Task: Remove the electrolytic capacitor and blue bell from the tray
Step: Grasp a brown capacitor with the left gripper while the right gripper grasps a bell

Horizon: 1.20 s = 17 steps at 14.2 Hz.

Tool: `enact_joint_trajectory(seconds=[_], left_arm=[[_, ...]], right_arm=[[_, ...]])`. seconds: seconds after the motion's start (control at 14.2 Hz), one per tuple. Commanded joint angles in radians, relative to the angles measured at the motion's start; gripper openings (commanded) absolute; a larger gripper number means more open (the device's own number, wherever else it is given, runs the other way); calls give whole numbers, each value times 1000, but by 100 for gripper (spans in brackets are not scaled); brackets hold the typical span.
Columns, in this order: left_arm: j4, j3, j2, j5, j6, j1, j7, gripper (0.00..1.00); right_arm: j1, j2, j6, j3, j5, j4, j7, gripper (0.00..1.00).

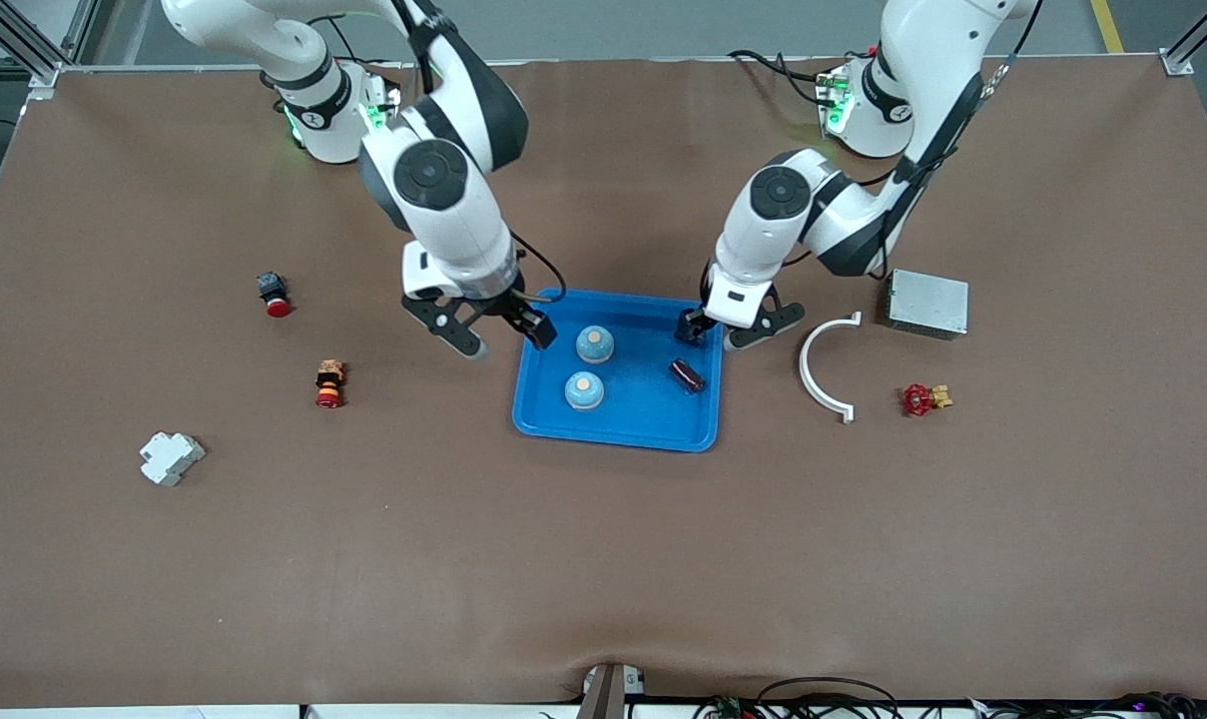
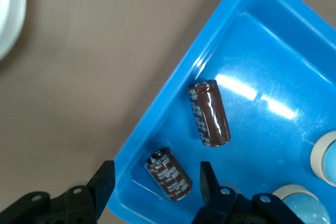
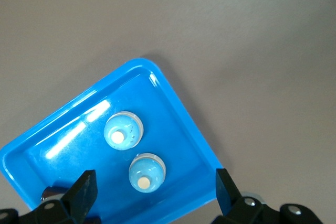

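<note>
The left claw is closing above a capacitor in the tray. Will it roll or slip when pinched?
Probably yes. The capacitor below the left claw fingers is a smooth, glossy cylinder lying on its side, so it may roll on the slick blue tray unless pinched across its round body. It lies close to the raised rim, which could crowd one finger. It looks rigid, not fragile.

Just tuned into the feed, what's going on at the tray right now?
The left gripper is above the tray's corner at the left arm's end, its jaws open over a capacitor lying there, not gripping it. A second capacitor lies beside it. The right gripper hovers, jaws open, over the tray's edge at the right arm's end, near the two bells. Nothing is out yet.
</note>
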Motion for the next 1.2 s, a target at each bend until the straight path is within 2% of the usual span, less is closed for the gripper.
enact_joint_trajectory(seconds=[0.0, 0.21, 0.42, 0.49, 0.56, 0.63, 0.85, 1.13], left_arm=[[63, 0, 72, 102, 3, -21, -207, 71], [60, 3, 100, 154, -3, -41, -291, 68], [64, 4, 124, 154, -3, -38, -322, 63], [66, 6, 137, 154, -3, -42, -325, 59], [64, 6, 143, 154, -3, -41, -325, 43], [64, 6, 143, 154, -3, -41, -328, 0], [64, 6, 108, 156, -15, -33, -350, 0], [159, -4, 17, 131, -206, -18, -353, 0]], right_arm=[[24, 125, -5, -16, -10, 127, 50, 100], [27, 219, 17, -16, -10, 196, 59, 100], [50, 280, 96, -19, -31, 204, 105, 100], [60, 293, 106, -18, -31, 202, 111, 100], [76, 305, 107, -19, -31, 202, 122, 100], [93, 314, 117, -19, -33, 196, 127, 100], [120, 331, 147, -19, -30, 189, 153, 100], [160, 342, 156, -21, -31, 173, 156, 100]])
